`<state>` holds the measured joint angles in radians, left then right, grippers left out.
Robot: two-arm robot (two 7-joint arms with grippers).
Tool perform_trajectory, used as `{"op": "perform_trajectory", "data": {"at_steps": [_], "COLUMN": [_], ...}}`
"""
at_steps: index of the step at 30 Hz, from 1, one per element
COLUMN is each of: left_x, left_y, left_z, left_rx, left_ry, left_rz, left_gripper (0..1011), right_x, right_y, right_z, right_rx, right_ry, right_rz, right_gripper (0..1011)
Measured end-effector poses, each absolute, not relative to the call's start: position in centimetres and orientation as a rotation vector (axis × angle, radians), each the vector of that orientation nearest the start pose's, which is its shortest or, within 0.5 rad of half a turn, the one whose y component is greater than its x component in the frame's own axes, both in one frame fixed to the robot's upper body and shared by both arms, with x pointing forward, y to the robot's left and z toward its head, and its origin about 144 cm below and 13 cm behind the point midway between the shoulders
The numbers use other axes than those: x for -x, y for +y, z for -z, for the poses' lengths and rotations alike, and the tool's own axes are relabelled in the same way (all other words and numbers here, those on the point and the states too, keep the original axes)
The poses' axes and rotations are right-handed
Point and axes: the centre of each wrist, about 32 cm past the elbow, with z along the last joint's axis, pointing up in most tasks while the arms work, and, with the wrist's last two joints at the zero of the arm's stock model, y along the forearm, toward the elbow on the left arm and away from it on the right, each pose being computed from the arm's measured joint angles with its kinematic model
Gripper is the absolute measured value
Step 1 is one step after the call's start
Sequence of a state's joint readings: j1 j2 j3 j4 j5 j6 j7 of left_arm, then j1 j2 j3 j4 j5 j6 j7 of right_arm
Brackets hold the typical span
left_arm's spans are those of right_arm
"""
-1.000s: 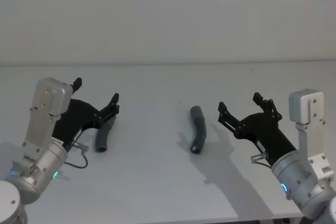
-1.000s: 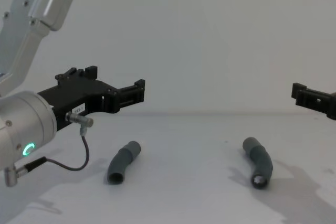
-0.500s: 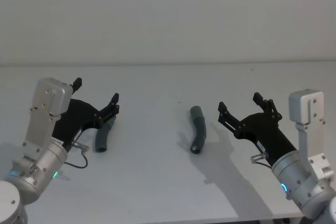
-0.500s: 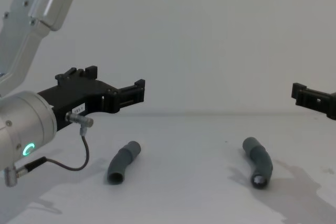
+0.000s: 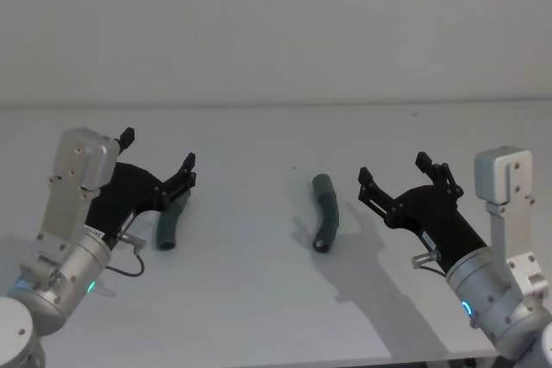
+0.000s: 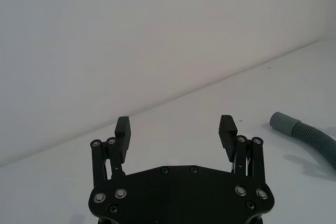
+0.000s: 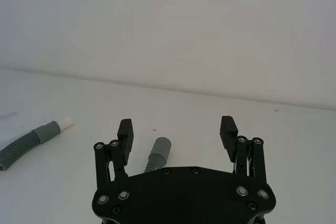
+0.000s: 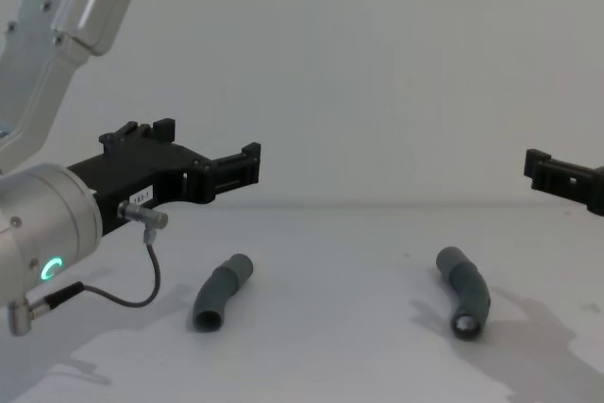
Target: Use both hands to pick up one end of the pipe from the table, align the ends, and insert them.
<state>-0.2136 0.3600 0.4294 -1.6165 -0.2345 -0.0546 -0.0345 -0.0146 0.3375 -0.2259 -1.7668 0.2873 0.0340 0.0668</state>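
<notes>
Two hose pieces lie on the matte white table, well apart. The left hose runs lengthwise away from the robot, leaning a little to the right toward its far end, with a gentle bend. Its open near end faces the robot. The right hose also lies near-to-far, curved like a shallow bow. Its smooth cuff is at the far end and its near mouth is turned toward the robot.

In the head view the left hose's far end is hidden behind a finger of the left gripper. The right wrist view shows a short white tip sticking out of that end. The picture edge cuts off the right hose in the left wrist view and the right gripper in the chest view.

Both hoses are dark grey, ribbed along the body and smooth and wider at the cuff. The grippers are black and angular, on silver arms.

The left gripper hovers above the left hose, jaws spread wide, touching nothing. The right gripper hangs to the right of the right hose, apart from it, jaws equally wide and empty.
</notes>
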Motion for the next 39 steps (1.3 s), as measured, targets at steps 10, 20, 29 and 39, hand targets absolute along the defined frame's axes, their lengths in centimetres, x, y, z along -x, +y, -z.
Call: {"op": "perform_trajectory", "data": {"at_steps": [10,20,29,39], "left_x": [-48.8,-48.5,-48.4,-48.6], "left_y": [19.8,19.5,19.2,18.8], "left_z": [-120.2,-121.5,-122.4,-122.5], "left_rx": [-0.010,-0.099,-0.188,-0.243], "left_ry": [-0.213,-0.139,-0.038,0.065], "left_rz": [-1.141,-1.182,-1.197,-1.182], "left_gripper": [1003,1003,1003,1003], "right_x": [-44.3,-44.3,-44.3,-44.3], "right_y": [-23.7,-23.7,-23.7,-23.7], "right_z": [-118.9,-118.9,-118.9,-118.9], "right_rx": [-0.026,-0.026,-0.026,-0.026], "right_ry": [-0.075,-0.075,-0.075,-0.075], "right_rz": [1.229,1.230,1.229,1.229], "right_gripper": [1006,1006,1006,1006]}}
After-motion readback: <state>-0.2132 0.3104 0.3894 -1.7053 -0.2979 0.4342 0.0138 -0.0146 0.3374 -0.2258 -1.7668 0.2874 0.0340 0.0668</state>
